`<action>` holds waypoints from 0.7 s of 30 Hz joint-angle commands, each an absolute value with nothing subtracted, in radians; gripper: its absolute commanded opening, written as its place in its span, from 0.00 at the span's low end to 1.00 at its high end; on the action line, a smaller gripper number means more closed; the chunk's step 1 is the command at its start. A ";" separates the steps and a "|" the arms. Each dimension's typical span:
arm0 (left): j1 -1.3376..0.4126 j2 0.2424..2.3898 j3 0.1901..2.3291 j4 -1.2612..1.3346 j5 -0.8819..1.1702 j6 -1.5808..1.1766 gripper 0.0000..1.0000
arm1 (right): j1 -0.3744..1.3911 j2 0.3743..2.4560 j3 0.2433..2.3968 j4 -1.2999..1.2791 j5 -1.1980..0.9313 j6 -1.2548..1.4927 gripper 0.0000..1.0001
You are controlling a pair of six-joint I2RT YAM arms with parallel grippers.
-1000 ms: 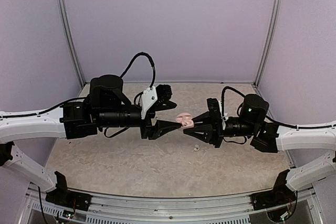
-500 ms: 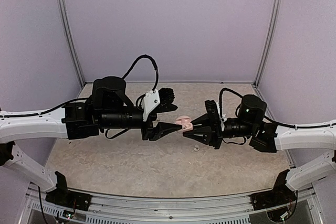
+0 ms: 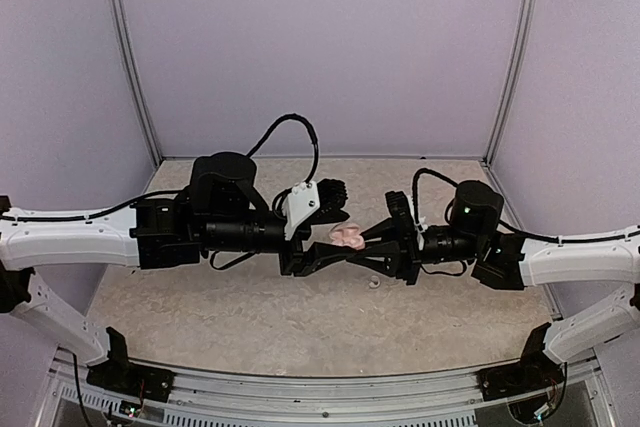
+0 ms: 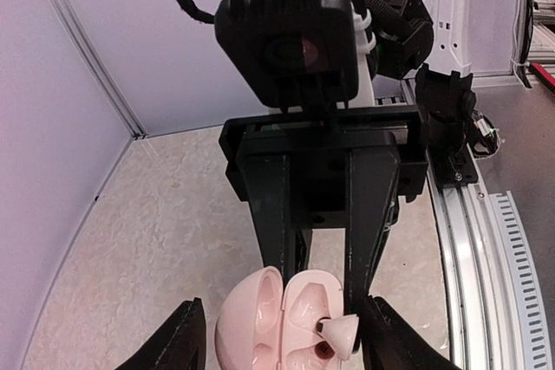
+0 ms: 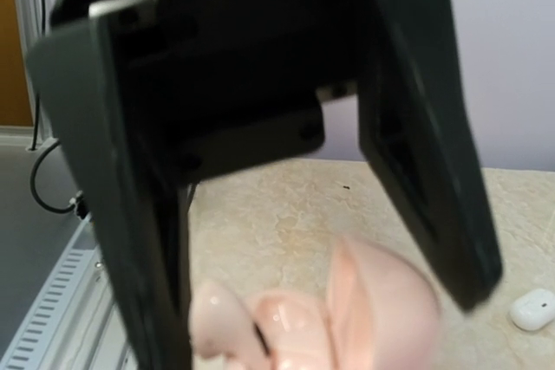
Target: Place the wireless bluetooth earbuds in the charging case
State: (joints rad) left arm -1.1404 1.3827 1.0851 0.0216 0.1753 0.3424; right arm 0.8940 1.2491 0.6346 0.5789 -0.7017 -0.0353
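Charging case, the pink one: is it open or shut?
Open. In the left wrist view the charging case has its two halves spread apart, with their hollow insides showing.

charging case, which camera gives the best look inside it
Left wrist. The charging case sits open and in focus there, with its inner wells and an earbud at its rim visible. Top external shows it only as a small pink blob; right wrist has it close but blurred.
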 commanded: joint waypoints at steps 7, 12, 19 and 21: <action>-1.148 1.410 1.124 0.043 0.138 0.328 0.60 | 0.900 1.261 0.661 0.614 -0.726 -0.021 0.00; -1.148 1.387 1.096 0.056 0.213 0.346 0.63 | 0.900 1.262 0.658 0.615 -0.730 -0.019 0.00; -1.148 1.321 1.066 0.037 0.271 0.371 0.69 | 0.900 1.260 0.649 0.621 -0.731 -0.010 0.00; -1.145 1.309 1.066 0.017 0.266 0.382 0.69 | 0.900 1.258 0.647 0.621 -0.732 -0.008 0.00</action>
